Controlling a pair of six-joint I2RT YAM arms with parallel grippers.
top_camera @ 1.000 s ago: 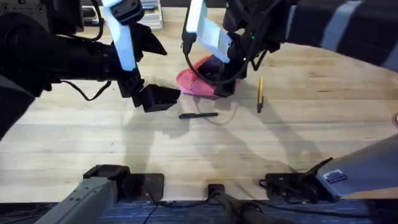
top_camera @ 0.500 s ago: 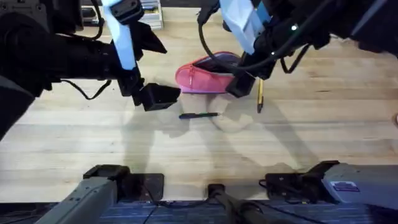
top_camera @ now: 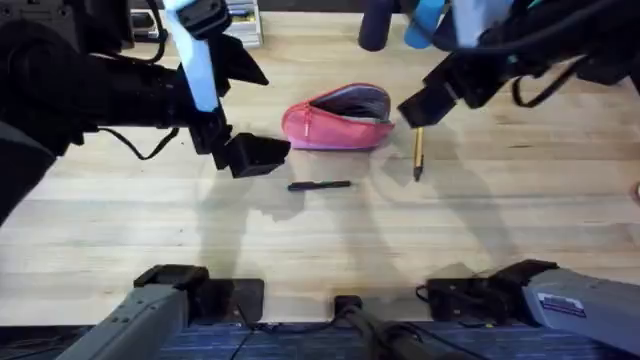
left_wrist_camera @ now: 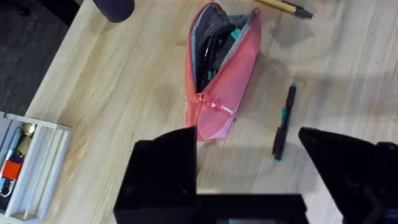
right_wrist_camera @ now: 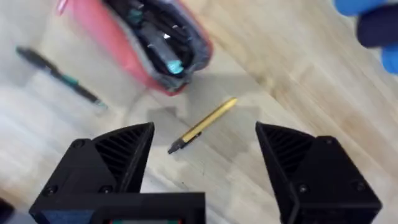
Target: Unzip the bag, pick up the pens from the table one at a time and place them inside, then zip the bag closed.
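Pale wooden table (top_camera: 330, 250) holds the pink bag (top_camera: 335, 120) at upper centre, unzipped and gaping. Black pen (top_camera: 320, 185) lies just below it, yellow pen (top_camera: 418, 152) to its right. Left gripper (top_camera: 250, 155) and right gripper (top_camera: 420, 105) hover with fingers spread, empty.

Both arms reach forward from their bases. The left pincer (top_camera: 250, 155) hangs high with its jaws spread wide; the right pincer (top_camera: 420, 105), off to its right, is likewise spread, holding nothing.
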